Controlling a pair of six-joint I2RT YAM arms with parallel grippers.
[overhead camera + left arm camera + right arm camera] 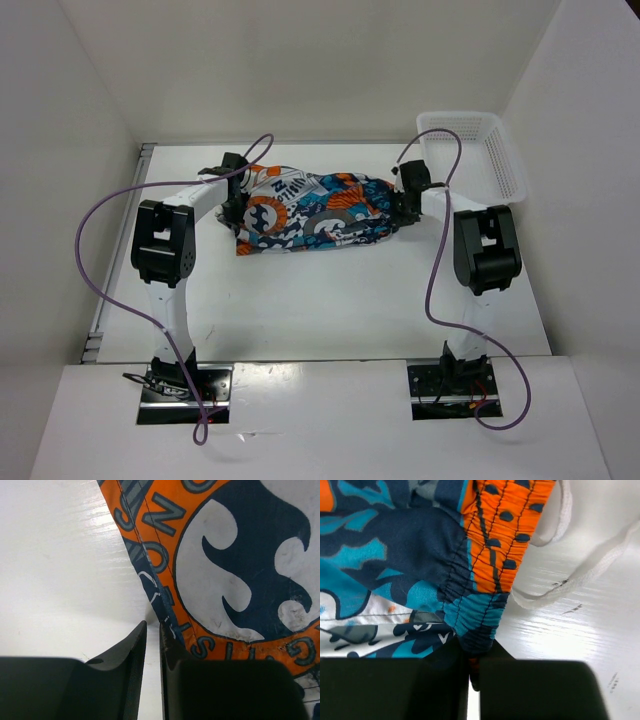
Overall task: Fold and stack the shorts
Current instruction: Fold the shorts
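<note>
- Right now, the soft fabric shorts with a patchwork print of teal-blue, orange, white and dark grey [315, 210] are lying stretched sideways across the far middle of the white worktop [330, 310]. One end is pointing toward each arm, so neither arm is having to reach across the other.
- The left gripper [152, 626] is sitting at the shorts' left end. Its black fingers are drawn almost together by the stitched orange hem [150, 575], and that edge is lying beside the right-hand finger, with nothing between the tips.
- The right gripper [472, 657] is clenching the gathered elastic waistband [487, 565], and the cloth is bunching into the closed fingers. The white drawstring [580, 575] is trailing loose on the worktop just beside it.
- Having a gripper at each end is probably meant to keep the cloth taut while it is lifted and doubled over. No fold is showing yet, so the task is looking early.
- The white plastic mesh basket [505, 150] is standing at the far right corner of the worktop, near the right gripper but apart from the shorts.
- The loose drawstring could be dragging or snagging during the fold.
</note>
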